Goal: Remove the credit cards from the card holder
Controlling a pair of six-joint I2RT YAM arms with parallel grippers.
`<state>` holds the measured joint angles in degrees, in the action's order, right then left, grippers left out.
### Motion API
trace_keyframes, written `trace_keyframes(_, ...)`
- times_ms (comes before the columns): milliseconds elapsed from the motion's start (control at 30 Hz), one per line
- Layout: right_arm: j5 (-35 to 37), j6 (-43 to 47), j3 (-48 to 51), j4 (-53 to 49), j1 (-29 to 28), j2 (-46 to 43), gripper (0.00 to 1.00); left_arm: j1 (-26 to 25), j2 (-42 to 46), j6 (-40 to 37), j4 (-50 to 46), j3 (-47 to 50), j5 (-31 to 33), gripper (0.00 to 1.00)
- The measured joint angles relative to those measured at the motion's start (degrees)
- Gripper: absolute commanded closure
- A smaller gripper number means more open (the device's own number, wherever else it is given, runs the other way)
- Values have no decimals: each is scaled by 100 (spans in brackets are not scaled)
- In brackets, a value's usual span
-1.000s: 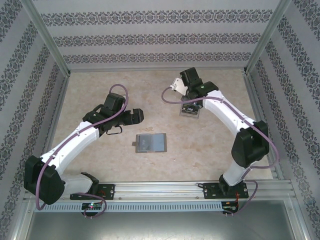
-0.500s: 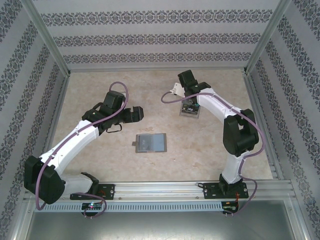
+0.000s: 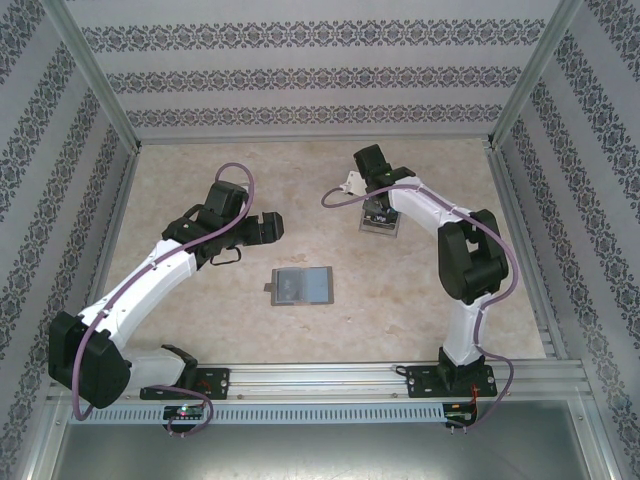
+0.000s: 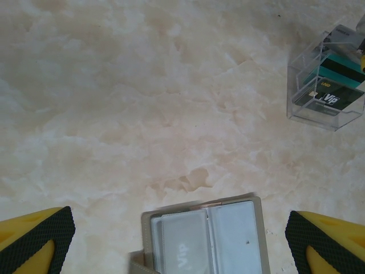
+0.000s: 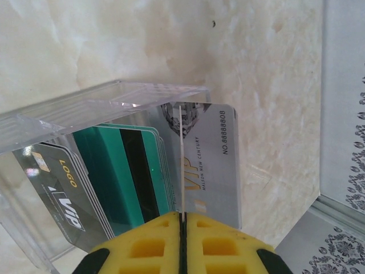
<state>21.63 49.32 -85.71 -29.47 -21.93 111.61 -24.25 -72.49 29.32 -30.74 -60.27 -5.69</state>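
Left gripper (image 4: 178, 231) hangs wide open just beyond the card holder (image 3: 303, 286), spread open at the centre of the table (image 3: 400, 300), long axis left-right, while the farther right gripper (image 5: 181, 220) pinches a card (image 5: 180, 160) at the clear case (image 5: 85, 108).

Finishes as we read them: mostly plastic on a stone-look top.

Table (image 3: 300, 180): beige marble-pattern, smooth, low sheen. Card holder (image 4: 205, 237): matt grey-brown cover, we can't tell cloth from faux leather; inner sleeves pale, slight gloss. Clear case (image 5: 85, 114): glossy transparent hard plastic. Green cards (image 5: 122, 171): glossy plastic with a black stripe. Silver card (image 5: 208, 165): metallic-look sheen. Gripped card (image 5: 181, 160): thin white edge. Left gripper (image 4: 179, 228): yellow plastic, with black knurled pads (image 4: 34, 231). Frame rail (image 3: 330, 378): bare aluminium.
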Motion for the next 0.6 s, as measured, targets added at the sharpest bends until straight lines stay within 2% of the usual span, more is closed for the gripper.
trace_keyframes(67, 0, -2, 0, 26, 9, 48, 100, 2, 13, 0, -4, 2, 4, 3)
trace_keyframes(167, 0, -4, -2, 35, 9, 96, 88, 7, 66, 0, -20, 7, 22, 3)
trace_keyframes(267, 24, -48, -26, 76, 9, 138, 82, 31, 149, 0, -22, 17, 33, 3)
trace_keyframes(600, 817, -262, -299, 664, 358, 363, 82, 39, 269, 2, -63, 98, 42, 3)
